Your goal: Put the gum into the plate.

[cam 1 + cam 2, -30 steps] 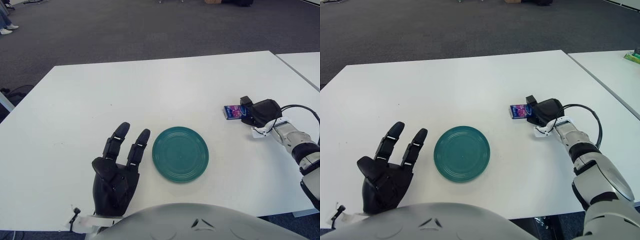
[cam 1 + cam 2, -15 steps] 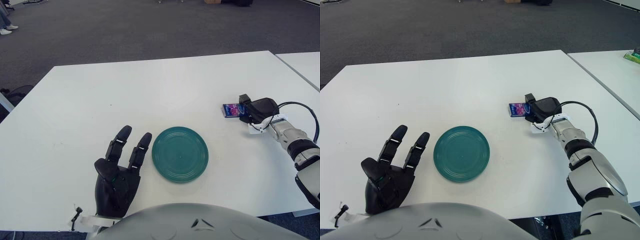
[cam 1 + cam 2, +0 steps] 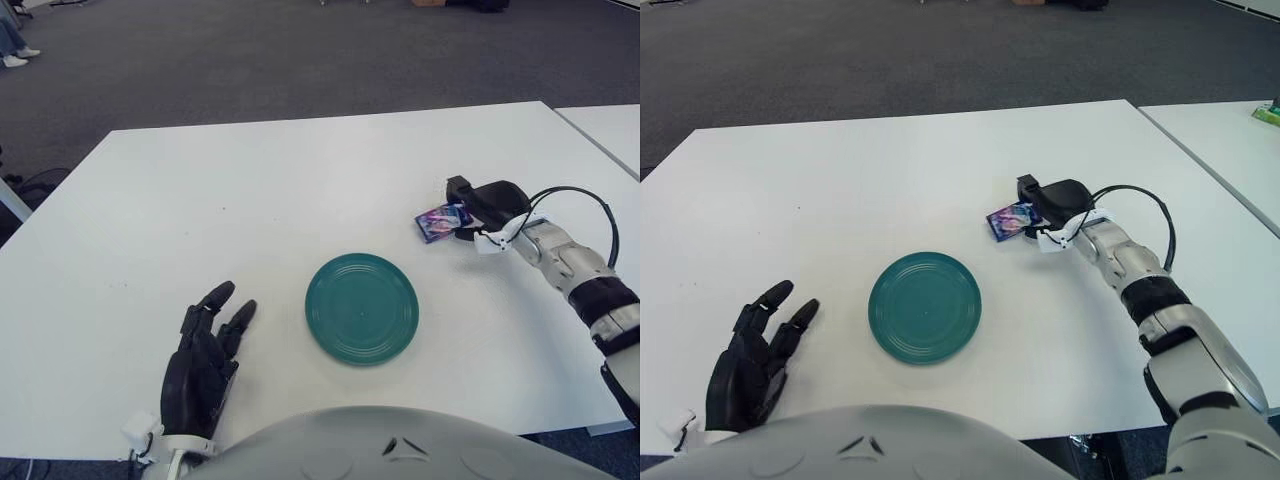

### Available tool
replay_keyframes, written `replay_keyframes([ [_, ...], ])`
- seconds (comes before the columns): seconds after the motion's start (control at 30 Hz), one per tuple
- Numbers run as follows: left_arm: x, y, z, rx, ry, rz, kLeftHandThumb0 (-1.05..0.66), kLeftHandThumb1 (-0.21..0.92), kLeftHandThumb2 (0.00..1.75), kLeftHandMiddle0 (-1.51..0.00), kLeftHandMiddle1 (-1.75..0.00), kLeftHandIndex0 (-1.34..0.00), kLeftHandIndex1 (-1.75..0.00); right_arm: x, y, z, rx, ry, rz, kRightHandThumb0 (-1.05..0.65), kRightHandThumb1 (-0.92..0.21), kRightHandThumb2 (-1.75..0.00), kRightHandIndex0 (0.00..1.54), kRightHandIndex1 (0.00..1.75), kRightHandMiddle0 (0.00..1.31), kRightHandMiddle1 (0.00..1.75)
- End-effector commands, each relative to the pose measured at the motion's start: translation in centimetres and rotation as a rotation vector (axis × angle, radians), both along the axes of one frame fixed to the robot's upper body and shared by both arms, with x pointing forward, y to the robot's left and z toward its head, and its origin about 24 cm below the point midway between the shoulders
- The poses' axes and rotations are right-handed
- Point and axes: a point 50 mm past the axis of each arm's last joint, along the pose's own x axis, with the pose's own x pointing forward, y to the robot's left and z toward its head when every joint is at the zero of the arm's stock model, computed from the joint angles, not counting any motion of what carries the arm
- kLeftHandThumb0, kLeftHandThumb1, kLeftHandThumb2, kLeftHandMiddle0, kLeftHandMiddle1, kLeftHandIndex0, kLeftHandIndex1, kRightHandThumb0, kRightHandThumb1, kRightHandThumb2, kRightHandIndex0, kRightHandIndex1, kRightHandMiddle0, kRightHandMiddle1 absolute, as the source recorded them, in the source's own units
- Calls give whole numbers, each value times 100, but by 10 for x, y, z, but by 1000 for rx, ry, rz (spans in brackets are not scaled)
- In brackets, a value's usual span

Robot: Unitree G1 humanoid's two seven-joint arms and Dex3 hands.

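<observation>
A small purple-blue gum pack (image 3: 439,221) is held tilted just above the white table, to the upper right of the round green plate (image 3: 361,307). My right hand (image 3: 482,207) is shut on the pack's right end, and its forearm reaches in from the right. The plate lies flat at the table's front centre with nothing in it. My left hand (image 3: 203,350) hovers above the table at the front left, fingers relaxed and spread, holding nothing.
The white table (image 3: 250,200) spans the view, with grey carpet behind it. A second white table (image 3: 610,125) stands at the right, close to the first. A black cable (image 3: 575,195) loops over my right wrist.
My right hand has carried the gum pack left, toward the plate, and tilted it. My left hand has pulled back toward the table's front edge and lowered.
</observation>
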Motion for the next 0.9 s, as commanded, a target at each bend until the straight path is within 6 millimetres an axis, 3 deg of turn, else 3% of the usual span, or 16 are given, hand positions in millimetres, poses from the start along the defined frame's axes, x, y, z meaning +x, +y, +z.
replay_keyframes([
  [0.0,-1,4,2,143,17,-5,-99,92,94,-32,-36,-6,-99,-10,3,13,28,-9,42,-42,-51,-107,110,175,47,175],
  [0.3,-1,3,-5,217,82,-22,-95,92,102,-32,-21,0,-92,-30,22,31,31,-24,141,-43,-49,-110,110,175,48,175],
  [0.47,-5,-6,21,248,113,-27,-94,92,105,-31,-16,0,-85,-31,25,37,38,1,145,-43,-48,-111,110,175,49,175],
  [0.6,-2,-2,2,270,183,-69,-94,92,107,-29,-13,0,-75,-37,38,53,45,17,189,-43,-48,-111,110,175,49,175],
  [0.87,4,1,3,281,203,-128,-95,92,112,-25,-6,0,-60,-53,59,69,27,38,263,-43,-48,-112,110,175,49,175],
])
